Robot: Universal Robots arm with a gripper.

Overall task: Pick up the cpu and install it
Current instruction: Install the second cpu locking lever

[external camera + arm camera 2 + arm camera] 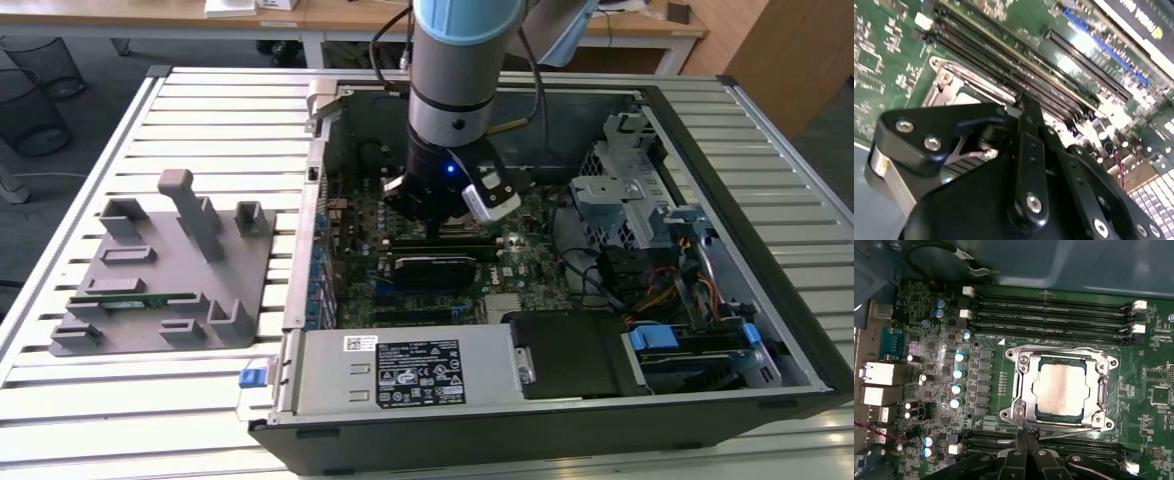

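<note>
Flat square cpu (1060, 388), dull silver-grey metal top, sits in the shiny steel socket frame (1019, 390) on the green motherboard (989, 375), inside the open black PC case (747, 330) on the slatted white tabletop (200, 110). Arm vertical in the case; black gripper (1025, 437) just beside the socket's edge, fingers (1026, 452) pinched together, holding nothing. Grey plastic parts tray (160, 270) holds a green memory stick (131, 298).

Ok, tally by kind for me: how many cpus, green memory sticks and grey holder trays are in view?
cpu: 1
green memory stick: 2
grey holder tray: 1
Total: 4
</note>
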